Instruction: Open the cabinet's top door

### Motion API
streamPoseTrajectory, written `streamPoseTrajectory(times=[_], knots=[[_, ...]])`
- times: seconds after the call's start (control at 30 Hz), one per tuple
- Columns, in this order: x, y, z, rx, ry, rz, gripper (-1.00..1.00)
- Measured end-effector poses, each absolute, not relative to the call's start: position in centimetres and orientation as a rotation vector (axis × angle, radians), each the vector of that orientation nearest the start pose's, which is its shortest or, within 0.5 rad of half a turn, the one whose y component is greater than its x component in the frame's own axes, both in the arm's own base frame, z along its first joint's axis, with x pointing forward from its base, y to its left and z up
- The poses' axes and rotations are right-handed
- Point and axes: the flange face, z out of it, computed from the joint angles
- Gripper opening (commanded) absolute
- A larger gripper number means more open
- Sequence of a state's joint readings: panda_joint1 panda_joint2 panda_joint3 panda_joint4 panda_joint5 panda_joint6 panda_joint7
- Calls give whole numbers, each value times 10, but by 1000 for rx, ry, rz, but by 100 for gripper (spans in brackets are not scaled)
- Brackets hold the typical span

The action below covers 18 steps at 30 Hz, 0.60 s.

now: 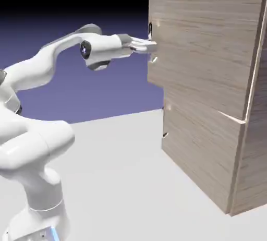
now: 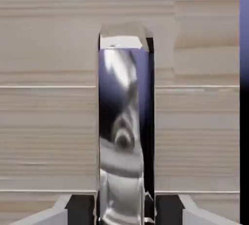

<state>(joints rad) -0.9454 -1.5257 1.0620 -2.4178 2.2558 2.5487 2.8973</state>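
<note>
The cabinet [image 1: 250, 156] of light wood grain stands at the exterior view's right. Its top door [image 1: 208, 52] is the upper large panel, with a silver vertical handle [image 1: 150, 28] near its left edge. My gripper [image 1: 151, 46] reaches level from the left and is shut on that handle. In the hand view the shiny handle [image 2: 124, 121] rises up the middle against the door's wood [image 2: 48, 121]. My gripper [image 2: 124, 212] has a dark fingertip [image 2: 80, 209] pressed against each side of the handle. In the exterior view the top door's handle edge sits further left than the lower panel's edge.
The lower door panel [image 1: 203, 151] sits under the top door and has its own small handle [image 1: 165, 134]. The white arm [image 1: 36, 68] arches up from the lower left over the pale table [image 1: 120, 182].
</note>
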Motion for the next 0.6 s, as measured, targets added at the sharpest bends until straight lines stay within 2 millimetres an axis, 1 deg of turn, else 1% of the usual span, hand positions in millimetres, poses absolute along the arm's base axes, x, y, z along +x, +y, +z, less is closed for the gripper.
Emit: streamPoseTrajectory(times=[0.27,0.43,0.6], knots=[[299,170,576,321,1615,909,-100],[255,127,576,219,1652,1012,-100],[226,89,576,135,1677,1090,-100]])
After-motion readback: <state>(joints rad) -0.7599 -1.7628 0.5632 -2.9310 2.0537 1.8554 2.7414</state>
